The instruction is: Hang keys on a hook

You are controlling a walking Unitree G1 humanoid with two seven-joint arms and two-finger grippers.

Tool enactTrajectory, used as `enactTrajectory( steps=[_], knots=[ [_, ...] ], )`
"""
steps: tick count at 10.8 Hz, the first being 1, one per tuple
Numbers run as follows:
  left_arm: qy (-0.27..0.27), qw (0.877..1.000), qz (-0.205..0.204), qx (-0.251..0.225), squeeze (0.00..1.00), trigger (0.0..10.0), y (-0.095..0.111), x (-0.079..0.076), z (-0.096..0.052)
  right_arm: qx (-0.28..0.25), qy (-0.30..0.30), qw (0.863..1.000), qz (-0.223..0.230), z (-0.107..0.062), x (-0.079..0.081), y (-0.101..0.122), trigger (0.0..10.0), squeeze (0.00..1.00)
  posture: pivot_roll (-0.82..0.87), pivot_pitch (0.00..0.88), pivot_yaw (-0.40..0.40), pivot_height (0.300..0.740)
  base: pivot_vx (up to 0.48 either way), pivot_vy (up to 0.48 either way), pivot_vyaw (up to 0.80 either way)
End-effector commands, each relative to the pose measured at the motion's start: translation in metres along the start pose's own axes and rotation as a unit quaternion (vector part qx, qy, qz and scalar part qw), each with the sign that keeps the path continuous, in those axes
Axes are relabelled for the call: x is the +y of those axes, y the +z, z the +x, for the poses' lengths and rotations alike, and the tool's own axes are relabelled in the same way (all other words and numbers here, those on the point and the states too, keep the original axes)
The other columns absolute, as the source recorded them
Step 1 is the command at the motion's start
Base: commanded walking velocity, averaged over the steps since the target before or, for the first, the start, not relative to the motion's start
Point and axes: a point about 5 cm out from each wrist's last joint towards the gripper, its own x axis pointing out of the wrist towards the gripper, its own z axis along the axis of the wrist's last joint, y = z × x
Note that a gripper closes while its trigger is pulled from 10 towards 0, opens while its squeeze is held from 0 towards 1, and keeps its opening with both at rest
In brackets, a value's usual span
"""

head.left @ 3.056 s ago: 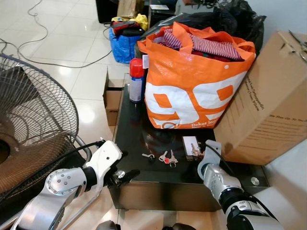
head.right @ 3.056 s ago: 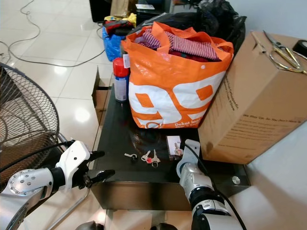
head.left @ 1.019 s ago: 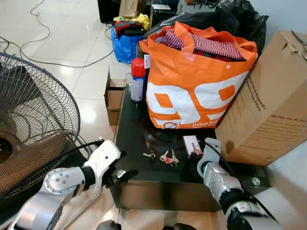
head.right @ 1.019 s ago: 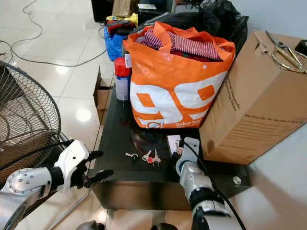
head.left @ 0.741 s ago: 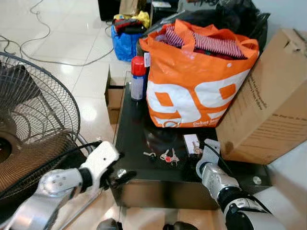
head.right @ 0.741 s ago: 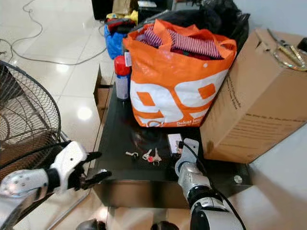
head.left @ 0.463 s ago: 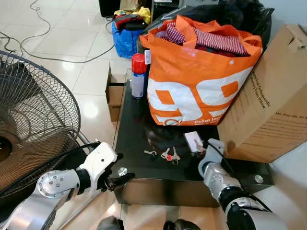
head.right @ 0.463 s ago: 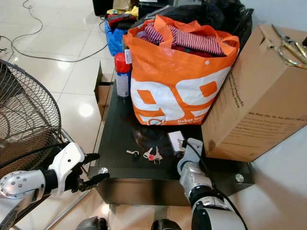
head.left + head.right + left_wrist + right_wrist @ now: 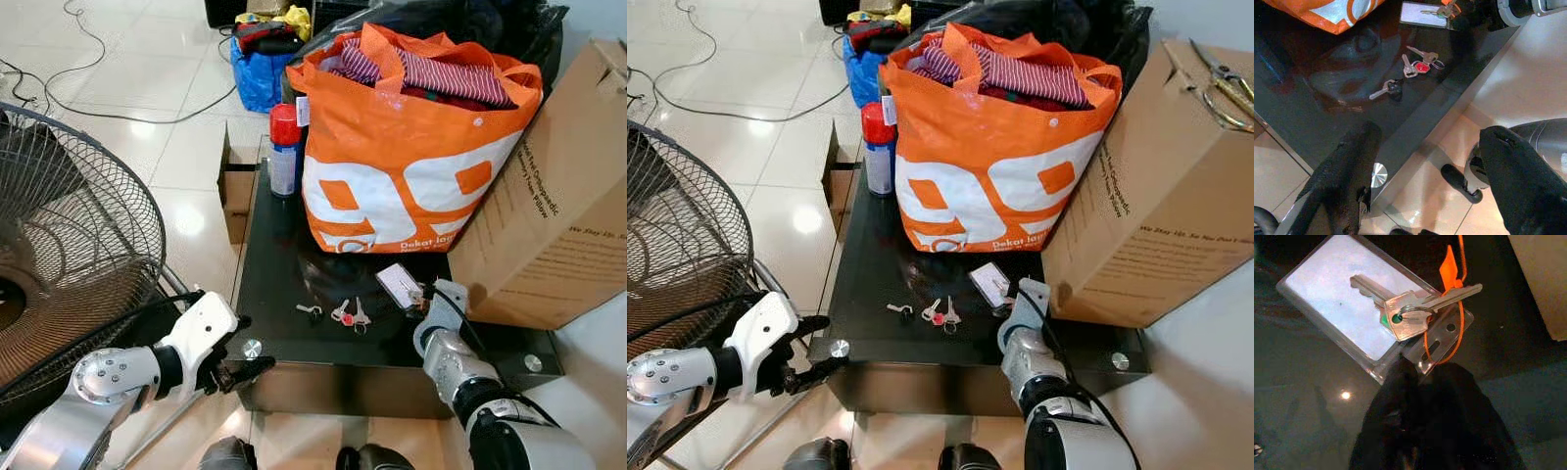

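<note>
Two keys point(image 9: 1413, 308) on a ring lie on a clear card point(image 9: 1359, 318) on the black table point(image 9: 279, 284), the right gripper point(image 9: 1422, 377) pressed together at the card's edge, so picking them up likely comes next.

Orange bag point(image 9: 411, 147), spray can point(image 9: 283, 152), cardboard box point(image 9: 558, 215), fan point(image 9: 69, 255)

The low black glass counter point(image 9: 284, 264) is glossy and mirrors the things on it. On it lie small silver metal keys point(image 9: 347, 315), bright and smooth, and a clear plastic card sleeve point(image 9: 1347, 308) with a shiny face. At the far side stands a woven orange plastic bag point(image 9: 411, 157) holding striped cloth point(image 9: 431, 73). On the right a matt brown cardboard box point(image 9: 558, 225) leans. The pale floor tiles point(image 9: 137, 88) shine.
</note>
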Motion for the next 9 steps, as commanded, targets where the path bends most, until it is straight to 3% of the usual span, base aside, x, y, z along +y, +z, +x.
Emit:
enactTrajectory(
  steps=[1, 3, 5, 8, 9],
  knots=[
    [-0.003, 1.0, 0.007, -0.003, 0.0, 10.0, 0.004, -0.002, -0.001, 0.016, -0.001, 1.0, -0.007, -0.001, -0.003, -0.009, 0.0, 0.0, 0.11, 0.152, -0.066, 0.74, 0.0, 0.0, 0.0],
    [-0.004, 1.0, 0.006, -0.004, 0.0, 10.0, 0.004, -0.002, -0.001, 0.018, 0.013, 1.0, -0.013, -0.001, -0.002, -0.012, 0.0, 0.0, 0.11, 0.15, -0.069, 0.74, 0.0, 0.0, 0.0],
    [0.003, 1.0, 0.001, -0.013, 0.0, 10.0, 0.003, -0.005, 0.002, 0.044, 0.066, 0.994, -0.075, -0.007, -0.019, -0.035, 0.0, 0.0, 0.09, 0.119, -0.102, 0.74, 0.0, 0.0, 0.0],
    [0.009, 1.0, 0.0, -0.019, 0.0, 10.0, 0.004, -0.005, 0.006, 0.032, 0.081, 0.991, -0.099, -0.014, -0.03, -0.037, 0.0, 0.0, 0.08, 0.109, -0.111, 0.74, 0.0, 0.0, 0.0],
    [0.009, 1.0, 0.0, -0.02, 0.0, 10.0, 0.004, -0.005, 0.007, 0.009, 0.106, 0.988, -0.109, -0.017, -0.023, -0.029, 10.0, 0.0, 0.07, 0.11, -0.109, 0.74, 0.0, 0.0, 0.0]
  ],
)
